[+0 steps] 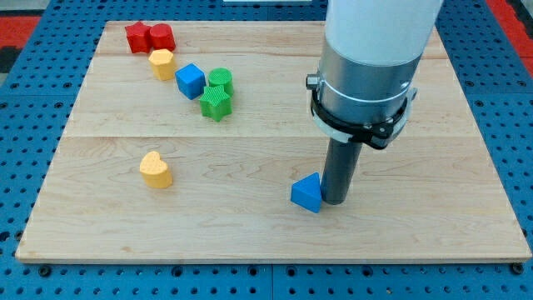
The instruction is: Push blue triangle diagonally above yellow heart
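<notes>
The blue triangle (306, 193) lies on the wooden board (416, 233), right of centre near the view's bottom. My tip (336, 201) stands right against its right side, touching it. The yellow heart (156, 170) lies far to the view's left of the triangle, at about the same height. The arm's wide body hangs above the tip and hides part of the board's upper right.
At the view's upper left lie two red blocks (149, 37), a yellow block (161, 63), a blue cube (190, 81), a green cylinder (220, 80) and a green star (216, 103). A blue pegboard (33, 125) surrounds the board.
</notes>
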Controlling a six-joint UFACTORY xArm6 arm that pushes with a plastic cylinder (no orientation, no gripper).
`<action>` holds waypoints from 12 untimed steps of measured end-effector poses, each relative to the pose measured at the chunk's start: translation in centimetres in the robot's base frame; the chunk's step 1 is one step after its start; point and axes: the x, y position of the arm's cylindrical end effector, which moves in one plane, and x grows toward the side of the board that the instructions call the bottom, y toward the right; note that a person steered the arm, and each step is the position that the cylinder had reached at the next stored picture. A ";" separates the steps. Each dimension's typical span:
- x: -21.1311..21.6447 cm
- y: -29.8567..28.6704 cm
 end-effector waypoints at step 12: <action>-9.4 -12.1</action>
